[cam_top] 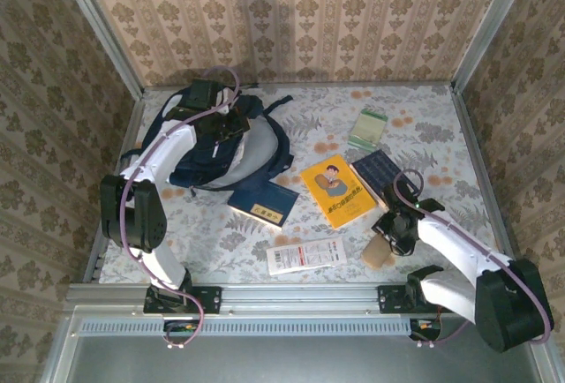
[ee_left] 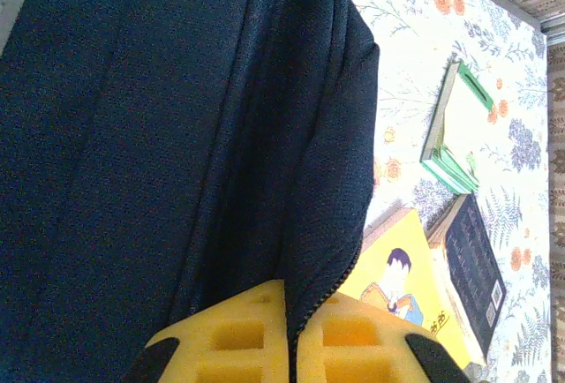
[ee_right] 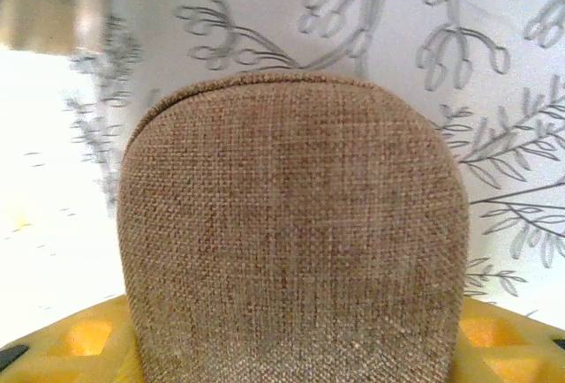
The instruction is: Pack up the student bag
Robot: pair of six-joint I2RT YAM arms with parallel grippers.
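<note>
The student bag (cam_top: 212, 149) is slumped at the far left of the counter (cam_top: 441, 136). It looks soft and floppy, so it'll probably sag wherever it isn't held up, and it's likely light while little is packed in it. A fold of navy fabric right by the zip (ee_left: 328, 251) is pinched in the left tool (ee_left: 291, 312), jaws clamped tight on it. That opening edge seems the sensible spot to be grabbed, since the mouth could be lifted from there.

How wide the mouth gapes can't be made out: from above it's covered by the left arm (cam_top: 168, 158), and the wrist view is nearly all cloth.

Over at the near right, a tan woven pouch (ee_right: 296, 224) sits between the pads of the right tool (cam_top: 388, 240). It's actually gripped. The pouch's lower end is cut off too.
</note>
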